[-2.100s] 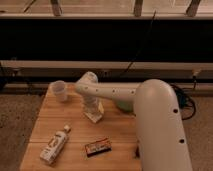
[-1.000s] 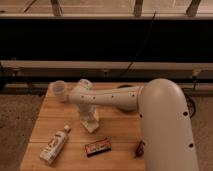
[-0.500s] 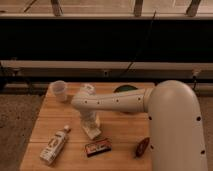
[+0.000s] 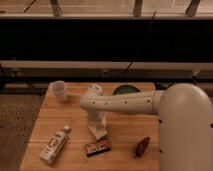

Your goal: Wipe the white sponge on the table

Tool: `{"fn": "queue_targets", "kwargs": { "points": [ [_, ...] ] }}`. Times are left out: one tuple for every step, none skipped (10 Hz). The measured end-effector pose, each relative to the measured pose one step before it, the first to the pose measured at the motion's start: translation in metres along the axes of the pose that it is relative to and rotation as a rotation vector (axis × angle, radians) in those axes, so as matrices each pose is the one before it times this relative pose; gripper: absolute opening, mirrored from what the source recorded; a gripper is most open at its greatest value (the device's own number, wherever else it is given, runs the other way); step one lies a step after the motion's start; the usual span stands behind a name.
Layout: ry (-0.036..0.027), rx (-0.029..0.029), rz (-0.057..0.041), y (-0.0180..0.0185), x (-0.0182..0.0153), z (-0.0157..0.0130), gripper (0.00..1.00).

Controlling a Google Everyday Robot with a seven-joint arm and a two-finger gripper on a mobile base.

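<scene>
The white sponge [image 4: 99, 131] lies on the wooden table [image 4: 55, 117], just left of its middle and towards the front. My gripper [image 4: 96, 121] points straight down from the end of the white arm, which reaches in from the right. It is shut on the sponge's top and holds it against the tabletop. The gripper hides the upper part of the sponge.
A white cup [image 4: 59, 90] stands at the back left. A white labelled bottle [image 4: 54, 145] lies at the front left. A dark snack bar [image 4: 97, 147] lies just in front of the sponge. A dark red object [image 4: 142, 146] is at the front right and a green item [image 4: 125, 90] at the back.
The gripper and the sponge have moved together towards the table's front, and in the last half second slightly to the right. The other objects have not moved.
</scene>
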Motion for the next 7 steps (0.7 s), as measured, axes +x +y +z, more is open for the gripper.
{"fn": "queue_targets", "kwargs": {
  "points": [
    [0.0046, 0.00172, 0.00886, -0.00469, 0.00232, -0.00159, 0.0],
    [0.00259, -0.00132, 0.01235, -0.00041, 0.00439, -0.00223, 0.0],
    [0.01158, -0.00812, 0.01988, 0.00652, 0.01413, -0.00289, 0.0],
    [0.00757, -0.00824, 0.00897, 0.00517, 0.01076, -0.00172, 0.0],
    [0.00468, -0.00052, 0.00411, -0.00104, 0.00862, -0.00199, 0.0],
    [0.00342, -0.00692, 0.00089, -0.00342, 0.01219, -0.00171, 0.0],
    [0.00815, -0.00581, -0.0025, -0.00411, 0.01332, 0.00004, 0.0]
  ]
}}
